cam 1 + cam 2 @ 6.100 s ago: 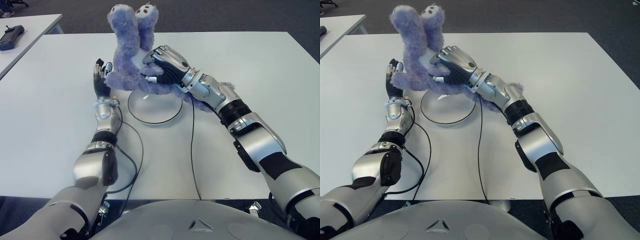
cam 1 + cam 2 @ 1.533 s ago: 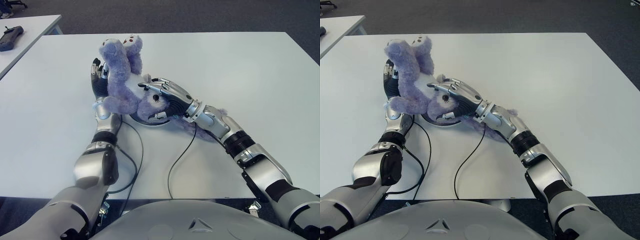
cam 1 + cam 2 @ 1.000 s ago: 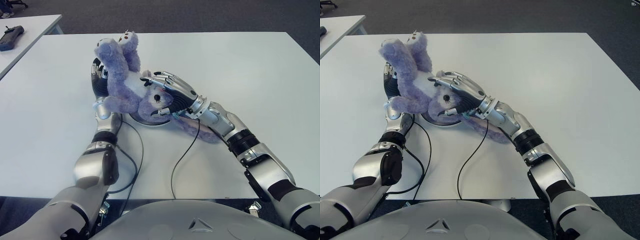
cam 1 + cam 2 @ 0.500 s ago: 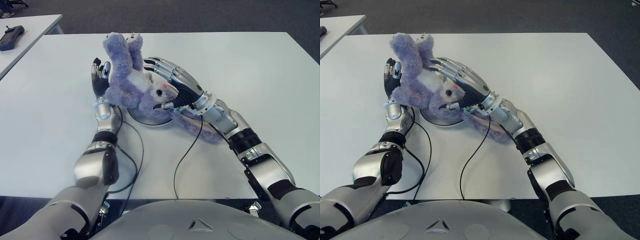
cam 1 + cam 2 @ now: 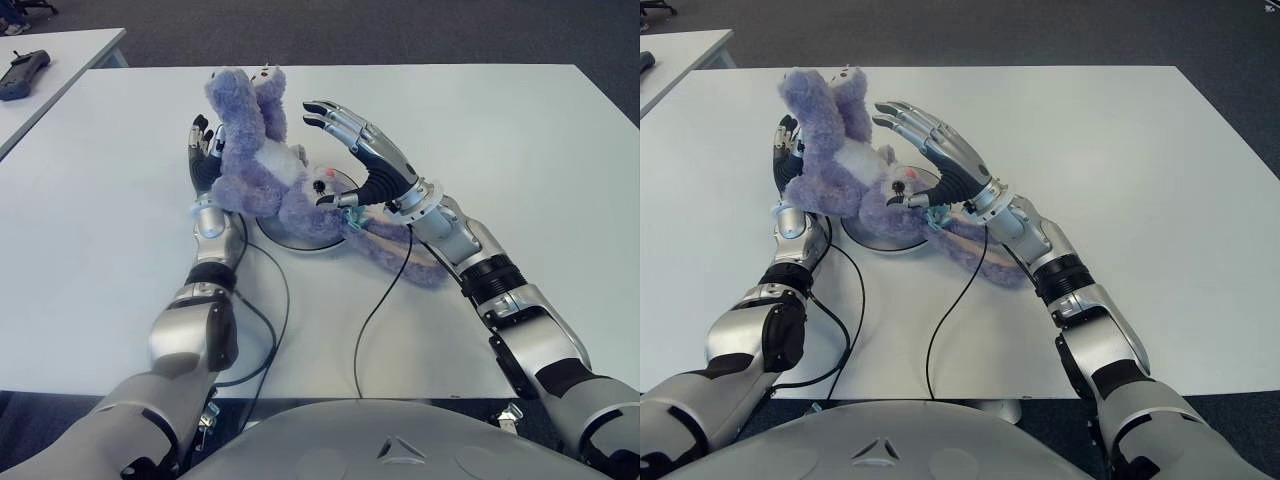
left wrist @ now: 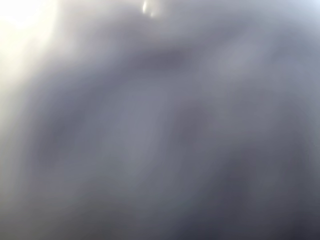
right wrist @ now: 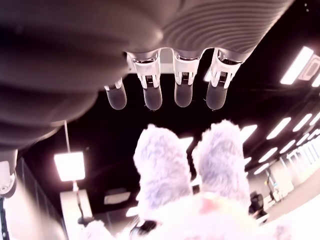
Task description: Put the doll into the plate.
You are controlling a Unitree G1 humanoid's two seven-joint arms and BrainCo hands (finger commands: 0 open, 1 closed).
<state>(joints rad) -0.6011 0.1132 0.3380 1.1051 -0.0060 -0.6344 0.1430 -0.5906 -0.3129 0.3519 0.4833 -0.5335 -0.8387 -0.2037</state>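
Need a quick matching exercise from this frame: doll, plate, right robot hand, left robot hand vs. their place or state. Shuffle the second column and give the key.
1. doll
2. plate
3. right robot hand
4. left robot hand

A. fingers spread open above the doll, holding nothing
B. upright against the doll's left side
C. flat on the table, mostly covered
D. purple and fuzzy, lying over the plate

Pairs: 1-D, 2-C, 3-A, 4-B

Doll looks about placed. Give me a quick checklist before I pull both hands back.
1. Doll over plate: ok, its body covers most of it.
2. Right hand released: ok, fingers spread, apart from the fur.
3. Left hand released: cannot tell, it sits behind the doll on its left and its wrist view is blocked.
4. Doll settled flat: not ok, legs point up, leaning on the left hand.
5. Cable clear of the doll: not ok, it crosses the ears trailing off the plate.
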